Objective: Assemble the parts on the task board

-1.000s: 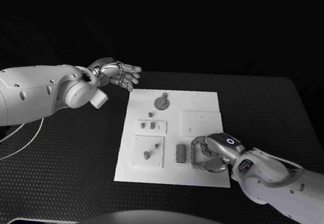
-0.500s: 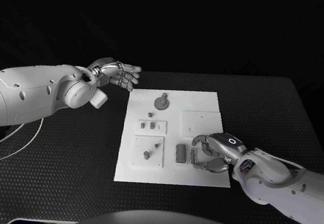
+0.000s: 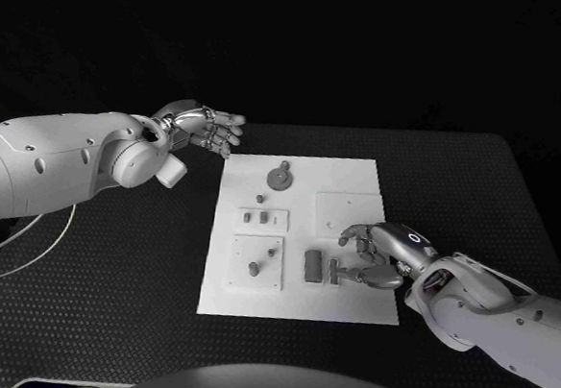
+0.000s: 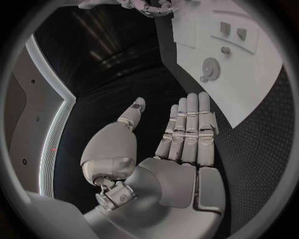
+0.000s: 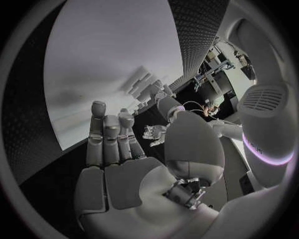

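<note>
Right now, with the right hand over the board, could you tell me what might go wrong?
The right hand hovers over the task board beside the dark rectangular part; its fingers could knock that part askew. Pressing near the edge might also slide the board. The left hand is off the board, not steadying it.

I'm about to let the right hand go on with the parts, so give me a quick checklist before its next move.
1. Task board lies flat on the table: ok.
2. Right hand is over the board's near right part, beside the dark rectangular part: ok.
3. Right hand holds a part: no; the space between its thumb and fingers is empty.
4. Left hand is off the board, fingers apart and holding nothing: ok.
5. Round part at the far end lies untouched: ok.
</note>
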Tool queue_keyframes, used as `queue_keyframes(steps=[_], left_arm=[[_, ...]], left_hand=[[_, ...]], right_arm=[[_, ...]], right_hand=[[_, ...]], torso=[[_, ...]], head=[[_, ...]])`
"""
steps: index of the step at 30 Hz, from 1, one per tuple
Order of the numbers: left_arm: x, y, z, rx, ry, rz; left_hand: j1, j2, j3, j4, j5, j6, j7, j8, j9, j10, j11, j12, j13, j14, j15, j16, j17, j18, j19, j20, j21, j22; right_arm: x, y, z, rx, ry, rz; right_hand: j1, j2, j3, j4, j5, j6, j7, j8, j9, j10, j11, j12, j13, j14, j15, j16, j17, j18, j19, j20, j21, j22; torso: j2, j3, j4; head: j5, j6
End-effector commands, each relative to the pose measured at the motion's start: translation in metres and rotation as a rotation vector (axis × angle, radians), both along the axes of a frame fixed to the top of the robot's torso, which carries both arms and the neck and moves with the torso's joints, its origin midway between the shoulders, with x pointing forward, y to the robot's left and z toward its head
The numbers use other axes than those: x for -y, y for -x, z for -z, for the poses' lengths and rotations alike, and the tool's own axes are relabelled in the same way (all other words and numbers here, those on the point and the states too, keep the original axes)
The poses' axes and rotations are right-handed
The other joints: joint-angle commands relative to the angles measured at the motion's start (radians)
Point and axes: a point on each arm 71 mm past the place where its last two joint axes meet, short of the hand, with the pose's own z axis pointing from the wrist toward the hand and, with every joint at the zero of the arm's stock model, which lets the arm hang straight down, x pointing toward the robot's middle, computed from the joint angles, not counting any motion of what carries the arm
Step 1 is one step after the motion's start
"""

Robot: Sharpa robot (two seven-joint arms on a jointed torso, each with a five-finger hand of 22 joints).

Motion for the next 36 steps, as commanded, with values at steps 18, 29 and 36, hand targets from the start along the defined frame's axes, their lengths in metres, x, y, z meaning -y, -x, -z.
queue_keyframes(steps=[18,29,36], left_arm=[[0.005,-0.005,-0.004,0.068,0.009,-0.021],[0.002,-0.025,-0.001,0.095,0.041,-0.094],[-0.004,-0.037,-0.001,0.111,0.06,-0.132]], left_hand=[[0.002,0.022,0.011,-0.012,-0.005,0.005,-0.004,0.002,0.002,0.003,-0.007,0.001,0.002,0.0,0.002,-0.003,0.005,0.012,-0.004,-0.004,0.002,0.0],[0.027,0.06,0.023,-0.034,-0.004,0.009,-0.016,0.004,0.001,-0.001,-0.006,-0.005,-0.004,-0.048,0.018,-0.059,-0.015,-0.004,-0.064,0.012,-0.008,-0.023],[0.028,0.068,0.03,-0.034,-0.005,-0.037,-0.024,-0.021,-0.013,-0.085,-0.001,-0.023,-0.039,-0.16,0.05,-0.16,-0.053,-0.02,-0.166,0.042,-0.01,-0.08]], right_arm=[[0.013,-0.054,-0.023,-0.194,-0.315,0.206],[0.043,-0.141,-0.048,-0.292,-0.632,0.368],[0.05,-0.171,-0.039,-0.382,-0.777,0.434]], right_hand=[[0.016,0.112,-0.029,-0.049,0.001,0.073,-0.041,0.089,0.086,0.029,-0.044,0.003,-0.02,0.038,-0.042,-0.008,-0.015,0.021,0.023,-0.014,0.003,0.015],[-0.034,0.181,0.025,-0.081,0.003,-0.008,0.01,0.015,0.056,-0.117,0.024,-0.349,-0.307,-0.137,0.046,-0.445,-0.235,-0.021,-0.227,0.078,-0.256,-0.104],[-0.081,0.233,0.028,-0.062,0.002,-0.054,0.023,-0.042,-0.014,-0.141,0.091,-0.731,-0.673,-0.245,0.176,-0.826,-0.389,-0.075,-0.435,0.133,-0.439,-0.18]], torso=[[-0.006,-0.0049,-0.0028],[-0.045,-0.0372,-0.0079],[-0.075,-0.0588,-0.0103]], head=[[-0.008,0.0],[-0.025,0.125],[-0.01,0.204]])
